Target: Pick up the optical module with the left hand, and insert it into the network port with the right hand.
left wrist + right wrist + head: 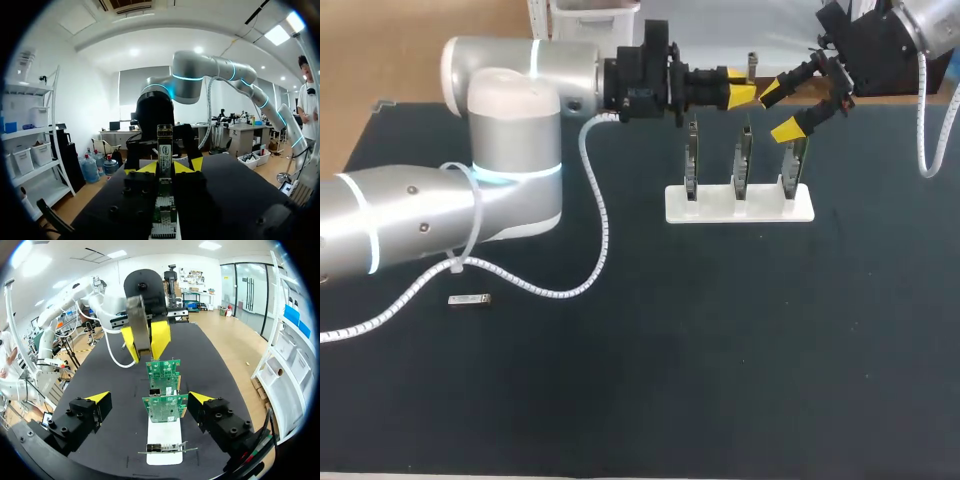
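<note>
Module [138, 325] clamped in left end effector [745, 95]; right end effector [150, 399] wide open.

You worked at a table [650, 400] topped in matte black, with a brown floor [420, 50] showing past its far corner. Around you stood white walls [95, 100], open shelving [30, 140] with storage bins, and glass partitions [250, 290]. Bright ceiling panels [277, 34] lit the room evenly.

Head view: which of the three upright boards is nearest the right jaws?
The rightmost board, at the white stand's right end; the others sit further left.
</note>
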